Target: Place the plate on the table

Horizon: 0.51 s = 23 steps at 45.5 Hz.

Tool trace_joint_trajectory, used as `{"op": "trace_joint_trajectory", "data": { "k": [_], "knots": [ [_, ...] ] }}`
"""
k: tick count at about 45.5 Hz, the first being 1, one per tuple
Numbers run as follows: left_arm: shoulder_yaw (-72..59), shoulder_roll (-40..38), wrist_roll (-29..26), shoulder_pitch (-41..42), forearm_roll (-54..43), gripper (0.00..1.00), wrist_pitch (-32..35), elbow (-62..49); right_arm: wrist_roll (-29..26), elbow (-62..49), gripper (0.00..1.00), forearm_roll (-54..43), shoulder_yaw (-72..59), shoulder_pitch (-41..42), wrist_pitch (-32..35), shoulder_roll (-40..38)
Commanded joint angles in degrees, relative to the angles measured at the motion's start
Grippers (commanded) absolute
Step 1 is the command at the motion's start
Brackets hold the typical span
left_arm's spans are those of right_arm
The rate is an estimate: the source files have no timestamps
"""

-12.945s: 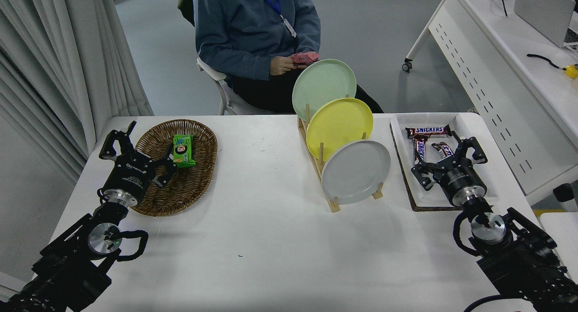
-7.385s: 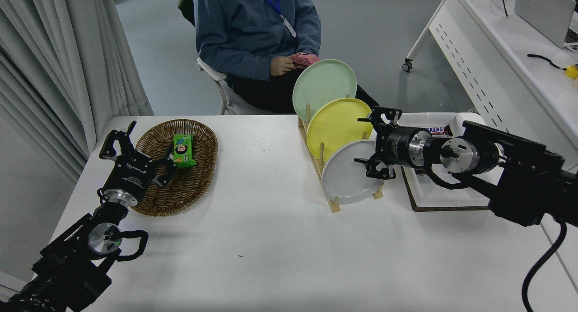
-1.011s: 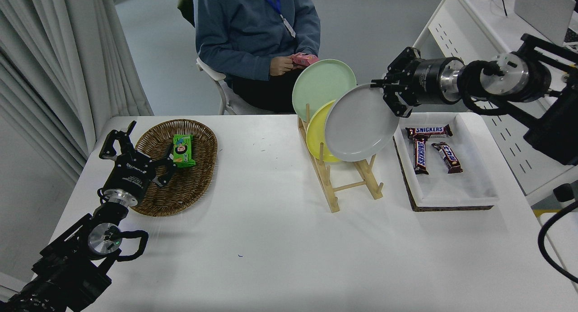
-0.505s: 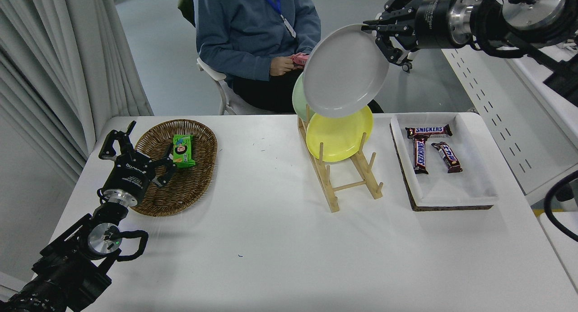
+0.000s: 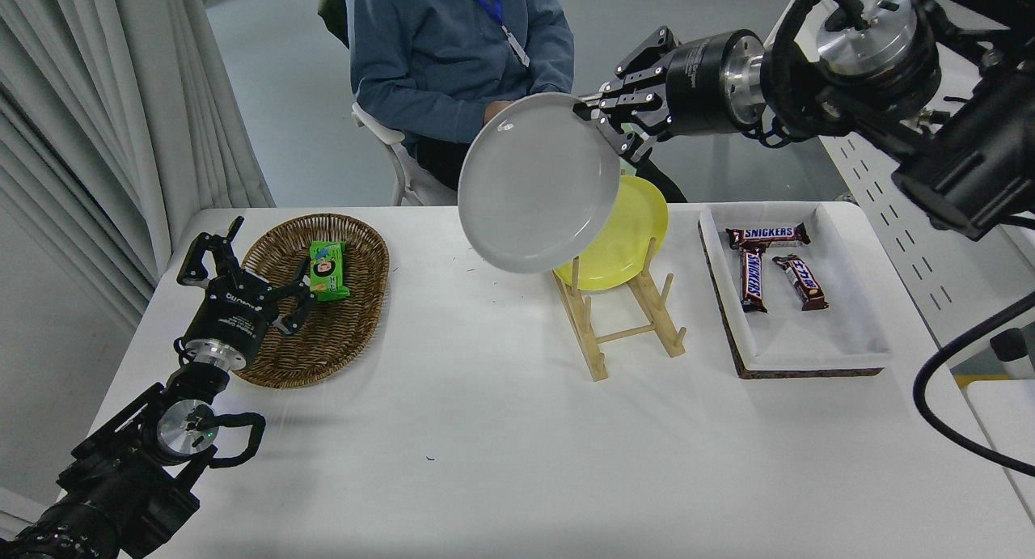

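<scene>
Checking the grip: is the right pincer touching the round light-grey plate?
Touching: the head view shows the right pincer clamping the round light-grey plate at its upper-right rim.

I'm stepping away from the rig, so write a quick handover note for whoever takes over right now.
Right gripper: shut on the light-grey plate, pinching its upper right rim; plate held tilted in the air, above the white table and left of the wooden rack.
Left gripper: open, parked at the lower left over the wicker basket.
Done: plate lifted out of the rack; the yellow plate remains there.
Left: lower the plate flat onto bare table, release, withdraw.
</scene>
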Motion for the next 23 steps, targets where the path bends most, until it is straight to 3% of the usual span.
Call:
{"op": "trace_joint_trajectory", "data": {
  "k": [1,6,23],
  "knots": [
    [0.0,0.0,0.0,0.0,0.0,1.0,0.0,0.0,0.3,0.4,0.0,-1.0,0.3,-4.6,-9.6,5.2],
    [0.0,0.0,0.0,0.0,0.0,1.0,-0.1,0.0,0.3,0.4,0.0,-0.3,0.3,-4.7,-17.9,7.1],
    [0.0,0.0,0.0,0.0,0.0,1.0,0.0,0.1,1.2,-3.5,0.0,3.5,1.1,-8.5,-17.9,14.7]
  ]
}}
